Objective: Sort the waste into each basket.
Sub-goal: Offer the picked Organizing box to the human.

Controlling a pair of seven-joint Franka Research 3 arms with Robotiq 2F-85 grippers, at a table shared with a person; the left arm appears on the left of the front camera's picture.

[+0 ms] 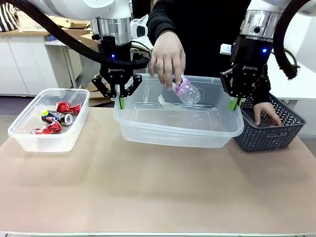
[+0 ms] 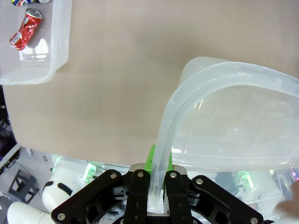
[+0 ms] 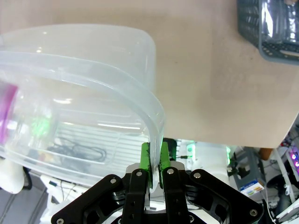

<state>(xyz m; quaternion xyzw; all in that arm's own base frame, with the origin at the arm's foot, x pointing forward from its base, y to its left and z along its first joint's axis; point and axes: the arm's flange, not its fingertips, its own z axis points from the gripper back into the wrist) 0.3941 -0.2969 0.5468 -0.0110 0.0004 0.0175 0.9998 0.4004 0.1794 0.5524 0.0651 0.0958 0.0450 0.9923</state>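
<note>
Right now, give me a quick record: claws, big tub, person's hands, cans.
left claw: shut on big tub rim
right claw: shut on big tub rim
big tub: held between both claws
person's hand: over the tub, holding a bottle with a pink label
other hand: in the dark basket
cans: in the small tub

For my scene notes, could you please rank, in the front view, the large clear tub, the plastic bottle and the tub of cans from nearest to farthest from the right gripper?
1. Large clear tub: the right gripper clamps its rim.
2. Plastic bottle: in the person's hand, over the tub's middle.
3. Tub of cans: far left.
</note>
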